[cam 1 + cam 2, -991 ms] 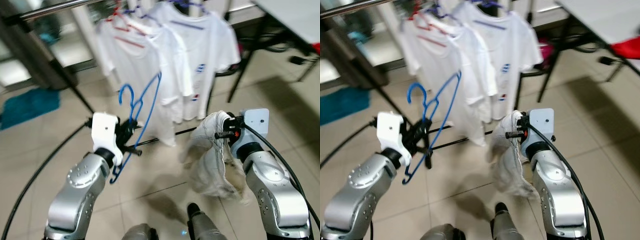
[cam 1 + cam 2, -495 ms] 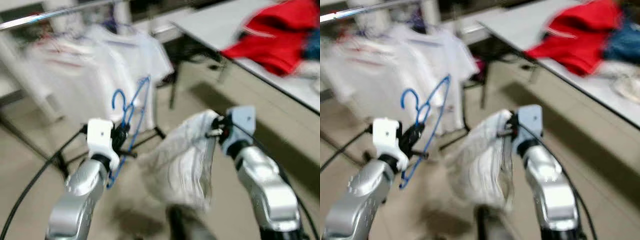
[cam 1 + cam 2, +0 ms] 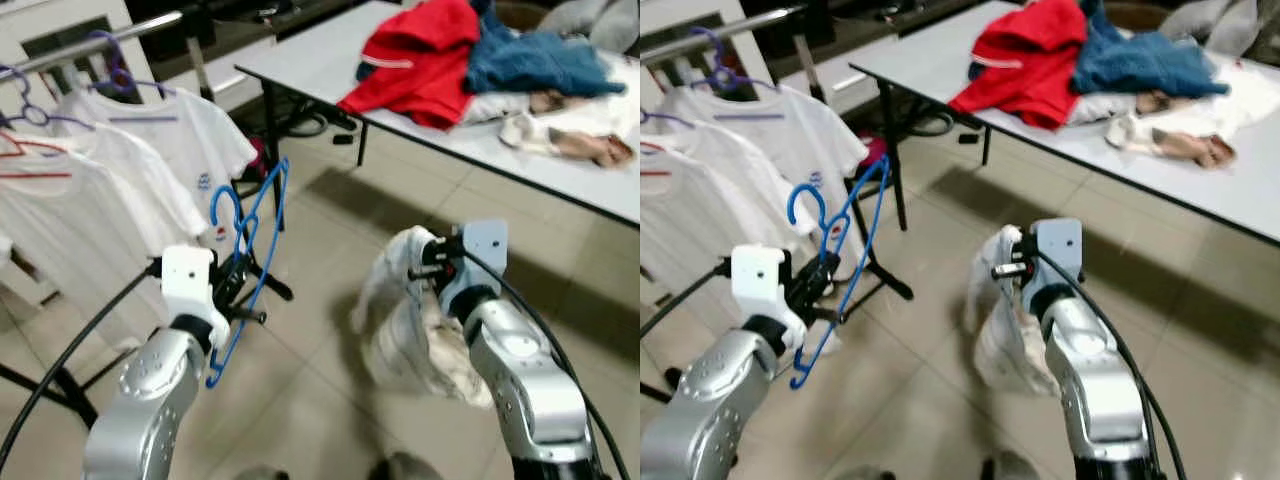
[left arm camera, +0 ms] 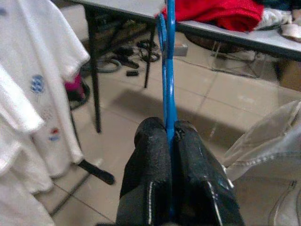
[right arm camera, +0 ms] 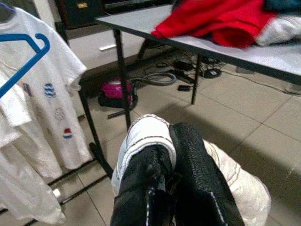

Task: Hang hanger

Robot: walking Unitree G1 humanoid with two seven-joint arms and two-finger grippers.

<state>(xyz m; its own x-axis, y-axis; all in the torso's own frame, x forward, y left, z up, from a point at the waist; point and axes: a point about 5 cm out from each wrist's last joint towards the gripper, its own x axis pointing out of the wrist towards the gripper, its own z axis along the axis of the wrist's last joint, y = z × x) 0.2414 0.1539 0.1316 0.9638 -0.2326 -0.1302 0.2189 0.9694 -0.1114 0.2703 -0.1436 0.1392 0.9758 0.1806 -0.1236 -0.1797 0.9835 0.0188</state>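
One blue hanger (image 3: 252,250), tilted on its side, one shoulder end topmost

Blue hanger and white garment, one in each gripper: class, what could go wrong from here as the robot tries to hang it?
1. The left gripper pinches the thin blue hanger on one wire only, so it may twist or slip.
2. The white garment droops from the right gripper toward the tiled floor and could drag or catch the robot's feet.
3. The rail is already crowded with white T-shirts, so the hook might snag one.
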